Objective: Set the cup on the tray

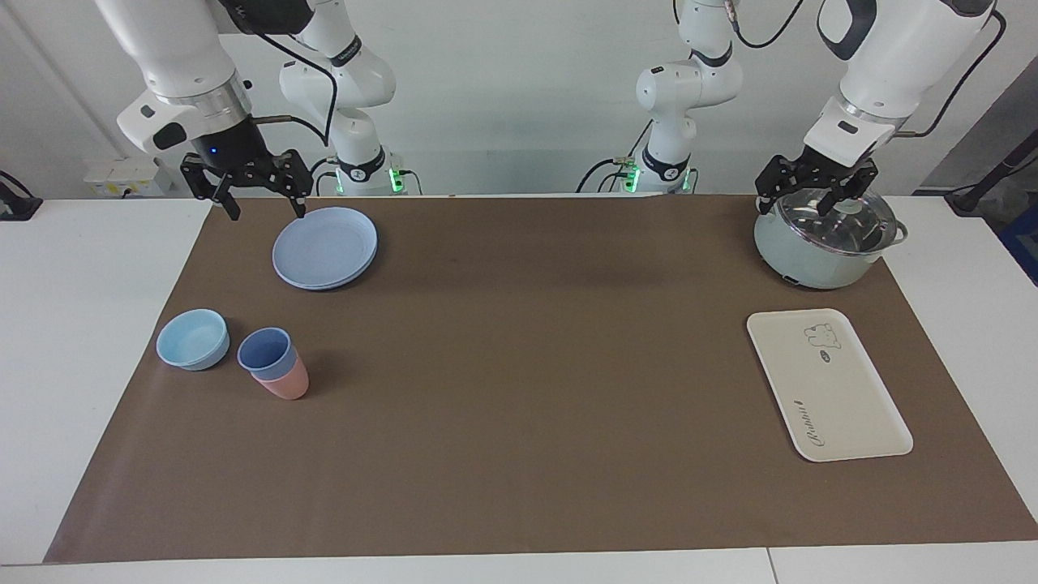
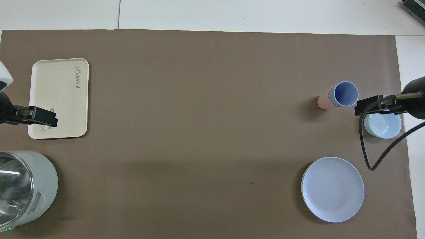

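Note:
The periwinkle-blue cup [image 1: 263,351] [image 2: 345,94] is nested inside a pink cup [image 1: 285,387] [image 2: 323,101], and the stack stands on the brown mat toward the right arm's end of the table. The cream-white tray [image 1: 827,389] [image 2: 59,96], with a bear drawing and cursive lettering, lies flat and bare toward the left arm's end. My right gripper [image 1: 266,211] is open and empty, raised near the cup stack. My left gripper [image 1: 795,207] is open and empty, raised near the tray.
A round blue plate [image 1: 326,247] [image 2: 332,189] lies nearer to the robots than the cups. A light-blue bowl [image 1: 193,339] [image 2: 382,125] sits beside the cups. A pale green pot with a glass lid [image 1: 823,235] [image 2: 23,187] stands nearer to the robots than the tray.

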You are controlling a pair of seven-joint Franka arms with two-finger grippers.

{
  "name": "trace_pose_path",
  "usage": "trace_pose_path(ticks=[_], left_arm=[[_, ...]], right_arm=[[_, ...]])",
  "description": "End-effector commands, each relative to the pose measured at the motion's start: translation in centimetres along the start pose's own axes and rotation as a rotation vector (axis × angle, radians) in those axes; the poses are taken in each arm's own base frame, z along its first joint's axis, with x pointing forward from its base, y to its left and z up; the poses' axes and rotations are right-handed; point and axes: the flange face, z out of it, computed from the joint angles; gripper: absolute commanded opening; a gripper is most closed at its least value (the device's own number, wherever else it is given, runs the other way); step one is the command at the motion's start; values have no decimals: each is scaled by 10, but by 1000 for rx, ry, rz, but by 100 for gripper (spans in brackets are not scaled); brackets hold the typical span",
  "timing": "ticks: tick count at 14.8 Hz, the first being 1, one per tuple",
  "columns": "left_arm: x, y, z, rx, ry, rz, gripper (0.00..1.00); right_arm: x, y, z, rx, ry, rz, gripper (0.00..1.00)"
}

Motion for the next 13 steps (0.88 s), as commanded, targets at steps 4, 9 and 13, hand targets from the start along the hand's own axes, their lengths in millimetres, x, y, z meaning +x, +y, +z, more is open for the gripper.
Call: trace_pose_path(ticks=[4, 9, 13], left_arm=[[-8, -2, -2, 17, -5, -10, 100], [-8, -2, -2, 17, -5, -10, 100], [-8, -2, -2, 17, -5, -10, 100]], right_arm=[[-7, 7, -1, -7, -3, 23, 100], [-7, 2, -1, -6, 3, -6, 100], [0, 18, -4, -4, 43, 36, 95]])
